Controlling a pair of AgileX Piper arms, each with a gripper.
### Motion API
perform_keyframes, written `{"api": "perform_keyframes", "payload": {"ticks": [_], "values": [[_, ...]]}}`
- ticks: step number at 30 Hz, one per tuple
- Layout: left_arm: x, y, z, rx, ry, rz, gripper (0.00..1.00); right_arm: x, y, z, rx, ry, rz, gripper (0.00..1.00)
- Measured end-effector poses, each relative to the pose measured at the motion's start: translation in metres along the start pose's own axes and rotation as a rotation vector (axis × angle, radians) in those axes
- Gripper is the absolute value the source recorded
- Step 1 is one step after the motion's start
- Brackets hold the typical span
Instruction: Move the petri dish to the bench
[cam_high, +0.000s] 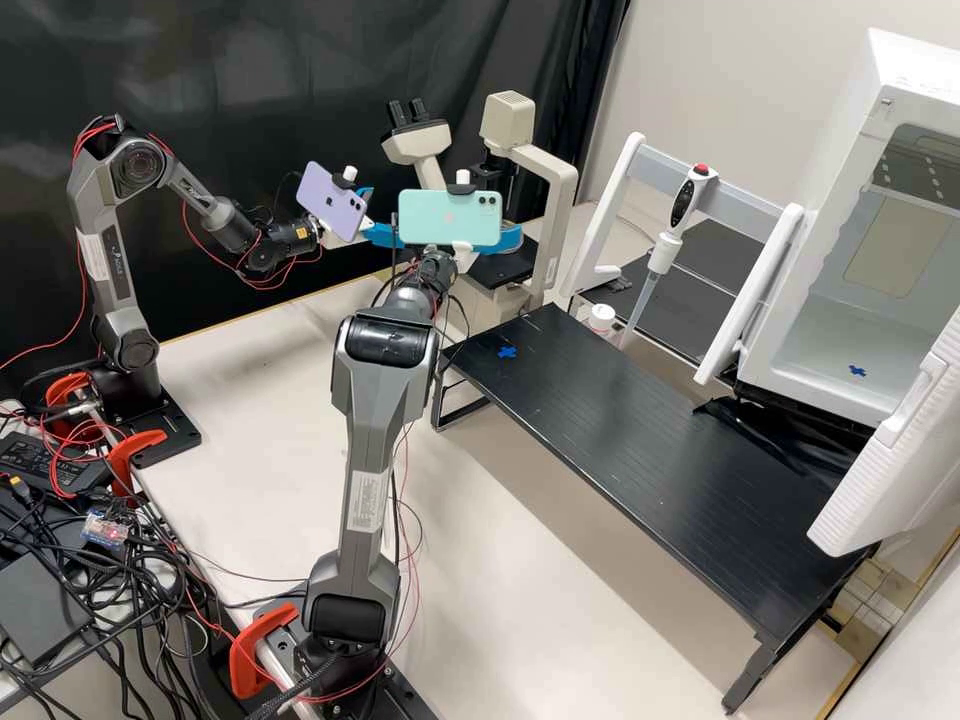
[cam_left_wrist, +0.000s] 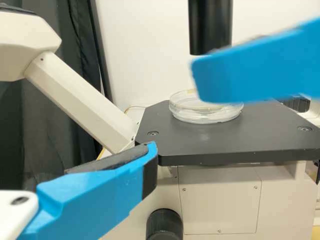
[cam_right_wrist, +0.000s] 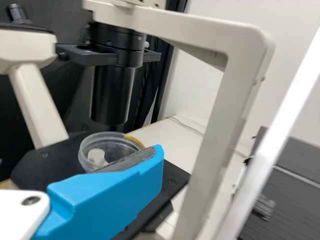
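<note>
With twelve at the high view's far edge, the petri dish sits on the microscope's dark stage at twelve o'clock, under a black tube. The left gripper, at eleven o'clock, is released, a bare pad turned toward the stage. The right gripper, near twelve, is also released, one finger close beside the dish; whether it touches cannot be told. A blue finger crosses in front of the dish in the left wrist view, its owner unclear.

The step in hand appears to be the approach to the grasp. Next calls for bringing one gripper's fingers level around the dish's wall, closing gently, then drawing it out flat toward five o'clock and the black bench, perhaps to the blue cross.

Room is tight: the tube hangs low overhead and a beige post rises beside the stage, so a low, sideways exit looks safer than a straight lift. The pipette stand, toward two o'clock, narrows that flank; room widens toward four.
</note>
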Motion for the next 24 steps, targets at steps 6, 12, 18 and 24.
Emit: {"api": "perform_keyframes", "payload": {"ticks": [6, 12, 18, 24], "values": [[0.0, 0.0, 0.0, 0.0, 0.0, 0.0, 1.0, 0.033, -0.001, -0.001, 0.059, -0.058, 0.005, 1.0], [0.0, 0.0, 0.0, 0.0, 0.0, 0.0, 1.0, 0.062, -0.013, 0.005, 0.03, -0.119, -0.004, 1.0], [0.0, 0.0, 0.0, 0.0, 0.0, 0.0, 1.0, 0.081, -0.025, 0.012, 0.024, -0.167, -0.014, 1.0], [0.0, 0.0, 0.0, 0.0, 0.0, 0.0, 1.0, 0.092, -0.039, 0.016, 0.049, -0.2, -0.037, 1.0]]}}
